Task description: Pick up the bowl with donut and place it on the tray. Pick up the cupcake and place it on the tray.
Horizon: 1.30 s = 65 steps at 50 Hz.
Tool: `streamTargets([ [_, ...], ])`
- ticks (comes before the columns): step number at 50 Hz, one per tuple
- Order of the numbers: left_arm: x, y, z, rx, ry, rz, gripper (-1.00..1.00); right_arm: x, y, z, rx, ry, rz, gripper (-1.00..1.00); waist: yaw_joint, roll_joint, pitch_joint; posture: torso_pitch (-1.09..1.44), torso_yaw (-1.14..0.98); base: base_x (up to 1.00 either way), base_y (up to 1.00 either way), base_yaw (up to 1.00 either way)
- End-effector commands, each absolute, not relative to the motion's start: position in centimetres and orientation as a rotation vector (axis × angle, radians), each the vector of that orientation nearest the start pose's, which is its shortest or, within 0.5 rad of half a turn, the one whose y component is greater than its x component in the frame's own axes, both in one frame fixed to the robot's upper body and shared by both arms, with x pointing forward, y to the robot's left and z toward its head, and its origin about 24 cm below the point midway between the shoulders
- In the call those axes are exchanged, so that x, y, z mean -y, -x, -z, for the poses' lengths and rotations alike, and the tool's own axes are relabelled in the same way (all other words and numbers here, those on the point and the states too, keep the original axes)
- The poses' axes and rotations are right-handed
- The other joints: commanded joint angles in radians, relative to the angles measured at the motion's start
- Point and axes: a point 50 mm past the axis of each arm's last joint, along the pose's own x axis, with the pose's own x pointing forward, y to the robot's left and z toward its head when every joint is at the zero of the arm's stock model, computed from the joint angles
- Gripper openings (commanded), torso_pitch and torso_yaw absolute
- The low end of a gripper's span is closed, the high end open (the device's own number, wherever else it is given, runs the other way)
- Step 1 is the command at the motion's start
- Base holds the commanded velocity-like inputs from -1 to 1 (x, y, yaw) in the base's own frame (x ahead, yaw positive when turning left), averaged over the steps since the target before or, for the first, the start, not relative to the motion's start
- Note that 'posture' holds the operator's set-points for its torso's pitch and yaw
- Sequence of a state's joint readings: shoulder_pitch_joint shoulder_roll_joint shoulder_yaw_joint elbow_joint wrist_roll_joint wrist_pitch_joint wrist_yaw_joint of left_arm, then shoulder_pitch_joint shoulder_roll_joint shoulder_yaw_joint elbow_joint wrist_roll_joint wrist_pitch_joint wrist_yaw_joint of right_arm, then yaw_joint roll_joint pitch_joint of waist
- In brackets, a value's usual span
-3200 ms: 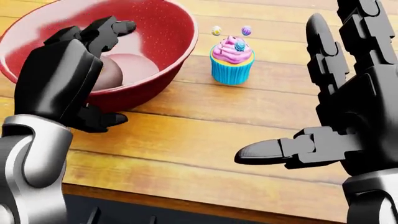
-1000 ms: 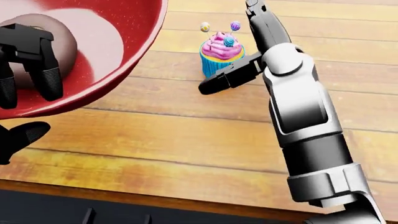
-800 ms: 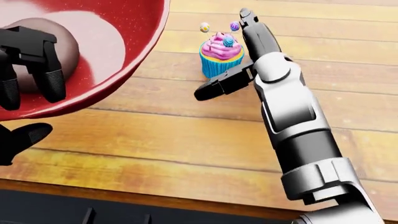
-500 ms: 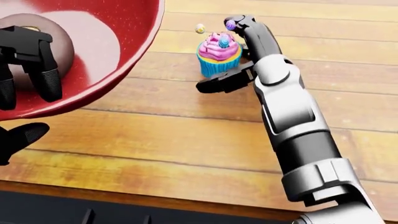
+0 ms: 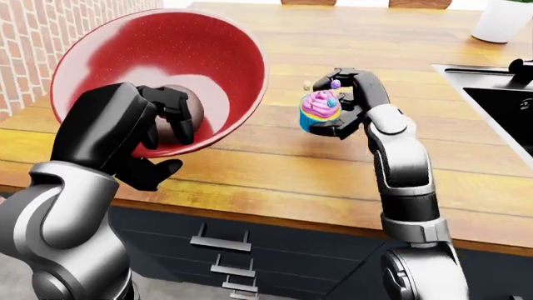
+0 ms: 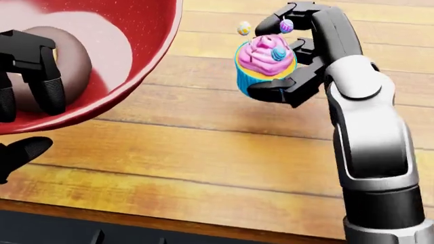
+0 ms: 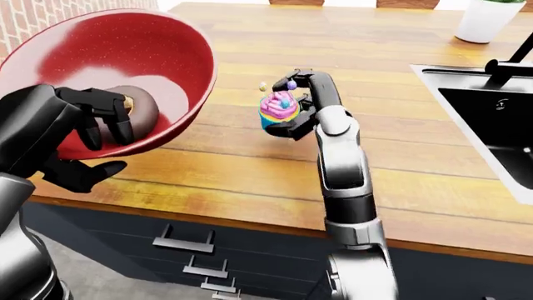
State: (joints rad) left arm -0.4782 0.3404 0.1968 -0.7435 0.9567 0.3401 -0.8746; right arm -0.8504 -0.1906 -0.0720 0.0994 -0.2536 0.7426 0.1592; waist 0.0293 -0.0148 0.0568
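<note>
The robot's left hand point(image 5: 125, 140) holds the red bowl point(image 5: 195, 56) up off the wooden counter point(image 5: 275, 169), tilted so its mouth faces the cameras; two fingers point(image 5: 175, 115) hook over the rim into the bowl and the thumb presses the outside below, so the grip is closed on the rim. The chocolate donut point(image 7: 137, 106) rests low inside the bowl, partly behind those fingers. The right hand point(image 6: 298, 56) is wrapped round the cupcake point(image 6: 266, 63), with its fingers curling over the pink frosting from the upper right and the thumb under the blue wrapper. Half a second ago the cupcake stood on the planks with the hand just closing about it; now it sits larger and further right in the head view and seems clear of the counter, though I cannot see the gap under it plainly. Three seconds ago the left hand was lower, the bowl still down on the wood and the right hand open and well apart from the cupcake. A black sink point(image 5: 508, 106) lies at the right edge of the left-eye view, a white pot point(image 7: 483, 19) at the top right of the right-eye view, and drawer handles point(image 5: 218, 240) below the counter edge.
</note>
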Motion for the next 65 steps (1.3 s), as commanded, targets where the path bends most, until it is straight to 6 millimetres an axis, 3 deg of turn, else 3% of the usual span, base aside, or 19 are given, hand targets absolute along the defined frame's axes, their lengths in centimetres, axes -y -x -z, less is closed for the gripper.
streamTargets([
  [1, -18.3, -22.1, -28.7, 0.431, -1.252, -0.112, -1.00, 15.2, -35.5, -25.2, 0.125, 0.331, -0.009, -1.00, 0.002, 0.001, -0.033, 0.00, 0.00, 0.00, 0.00, 0.00],
  [10, -17.8, -22.1, -29.0, 0.438, -1.259, -0.106, -1.00, 16.5, -31.2, -27.1, 0.199, 0.296, -0.004, -1.00, 0.002, -0.004, -0.028, 0.00, 0.00, 0.00, 0.00, 0.00],
  [15, -17.6, -22.3, -29.1, 0.443, -1.263, -0.100, -1.00, 17.1, -30.7, -26.9, 0.200, 0.288, 0.008, -1.00, -0.024, 0.021, -0.063, 0.00, 0.00, -0.39, 0.00, 0.00],
  [27, -17.3, -22.4, -28.6, 0.441, -1.265, -0.089, -1.00, 17.5, -30.6, -27.0, 0.203, 0.265, 0.012, -1.00, -0.035, 0.029, -0.051, 0.00, 0.00, -0.62, -0.01, 0.00],
  [30, -17.3, -22.4, -28.6, 0.439, -1.265, -0.089, -1.00, 17.6, -30.7, -27.0, 0.206, 0.252, 0.009, -1.00, -0.033, 0.094, -0.055, 0.00, 0.00, -0.58, -0.80, 0.00],
  [32, -17.3, -22.4, -28.4, 0.438, -1.265, -0.088, -1.00, 17.5, -30.7, -27.0, 0.209, 0.249, 0.006, -1.00, -0.028, 0.101, -0.046, 0.00, 0.00, -0.47, -1.00, 0.00],
  [40, -17.3, -22.5, -28.2, 0.436, -1.263, -0.086, -1.00, 17.3, -30.5, -27.5, 0.228, 0.235, -0.005, -1.00, 0.003, 0.059, -0.018, 0.00, 0.00, -0.41, -1.00, 0.00],
  [43, -17.2, -22.5, -28.2, 0.437, -1.262, -0.083, -1.00, 17.4, -30.6, -27.6, 0.235, 0.231, -0.005, -1.00, 0.021, -0.010, -0.027, 0.00, 0.00, -0.29, -1.00, 0.00],
  [44, -17.2, -22.5, -28.2, 0.437, -1.262, -0.083, -1.00, 17.4, -30.5, -27.7, 0.236, 0.231, -0.005, -1.00, 0.028, -0.069, -0.043, 0.00, 0.00, -0.27, -1.00, 0.00],
  [46, -17.2, -22.5, -28.2, 0.436, -1.263, -0.083, -1.00, 17.4, -30.5, -27.7, 0.239, 0.230, -0.006, -1.00, 0.014, -0.027, -0.010, 0.00, 0.00, -0.23, -1.00, 0.00],
  [48, -17.2, -22.6, -28.1, 0.436, -1.262, -0.083, -1.00, 17.3, -30.5, -27.8, 0.241, 0.230, -0.006, -1.00, 0.012, -0.023, -0.033, 0.00, 0.00, -0.21, -1.00, 0.00],
  [53, -17.2, -22.6, -28.2, 0.443, -1.257, -0.086, -1.00, 17.3, -30.6, -27.9, 0.245, 0.232, -0.006, -1.00, 0.005, 0.031, -0.010, 0.00, 0.00, -0.18, -1.00, 0.00],
  [54, -17.2, -22.7, -28.1, 0.441, -1.259, -0.083, -1.00, 17.3, -30.6, -27.9, 0.247, 0.233, -0.007, -1.00, 0.004, 0.053, -0.014, 0.00, 0.00, -0.15, -1.00, 0.00],
  [55, -17.2, -22.7, -28.0, 0.440, -1.259, -0.082, -1.00, 17.3, -30.6, -27.9, 0.248, 0.232, -0.006, -1.00, 0.015, 0.112, -0.032, 0.00, 0.00, -0.14, -1.00, 0.00],
  [56, -17.2, -22.8, -27.9, 0.439, -1.258, -0.081, -1.00, 17.4, -30.6, -27.8, 0.247, 0.232, -0.006, -1.00, 0.014, 0.065, 0.008, 0.00, 0.00, -0.15, -1.00, 0.00],
  [59, -17.1, -22.9, -27.8, 0.438, -1.256, -0.079, -1.00, 17.4, -30.6, -27.8, 0.251, 0.231, -0.004, -1.00, 0.000, 0.085, -0.038, 0.00, 0.00, -0.07, -1.00, 0.00],
  [62, -17.1, -23.0, -27.7, 0.437, -1.255, -0.078, -1.00, 17.4, -30.6, -27.8, 0.251, 0.230, -0.006, -1.00, 0.011, 0.051, -0.008, 0.00, 0.00, 0.00, -1.00, 0.00],
  [64, -17.1, -23.1, -27.6, 0.436, -1.255, -0.077, -1.00, 17.4, -30.6, -27.8, 0.252, 0.229, -0.007, -1.00, 0.013, -0.007, -0.016, 0.00, 0.00, 0.00, -1.00, 0.00],
  [65, -17.0, -23.1, -27.6, 0.436, -1.255, -0.076, -1.00, 17.4, -30.6, -27.7, 0.252, 0.229, -0.008, -1.00, 0.012, -0.079, -0.044, 0.00, 0.00, 0.00, -1.00, 0.00],
])
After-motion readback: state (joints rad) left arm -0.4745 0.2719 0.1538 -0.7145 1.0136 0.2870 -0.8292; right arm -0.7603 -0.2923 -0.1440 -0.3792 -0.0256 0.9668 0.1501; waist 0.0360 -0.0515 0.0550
